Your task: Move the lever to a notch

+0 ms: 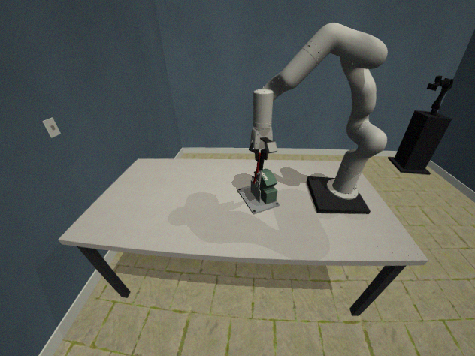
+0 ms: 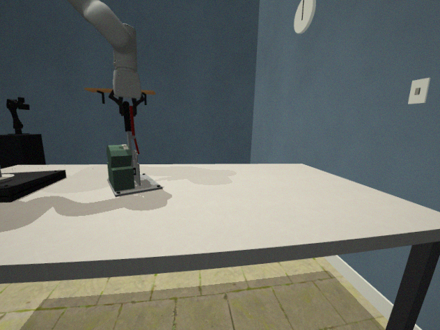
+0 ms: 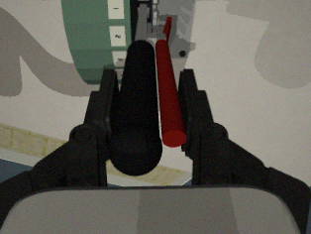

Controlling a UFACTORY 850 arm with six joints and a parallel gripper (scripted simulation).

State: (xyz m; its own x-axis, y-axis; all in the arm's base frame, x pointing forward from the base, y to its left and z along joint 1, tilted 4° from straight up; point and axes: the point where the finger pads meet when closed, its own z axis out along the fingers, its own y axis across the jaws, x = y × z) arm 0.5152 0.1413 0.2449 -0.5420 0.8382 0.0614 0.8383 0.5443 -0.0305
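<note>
The lever stands on a green housing (image 1: 268,186) bolted to a grey baseplate (image 1: 258,200) in the middle of the table. In the wrist view my gripper (image 3: 149,87) is shut on the black handle (image 3: 138,106) and the red bar (image 3: 168,94), which lie pressed side by side between the fingers. Small white number plates (image 3: 116,36) marked 1 and 2 show on the green housing beyond the handle; a third plate is partly hidden behind the handle top. In the exterior view the handle (image 2: 126,113) and the red bar (image 2: 133,124) rise nearly upright above the housing (image 2: 120,172).
The arm's black base plate (image 1: 337,194) sits on the table to the right of the mechanism. A black pedestal with a camera stand (image 1: 421,141) is on the floor behind the table.
</note>
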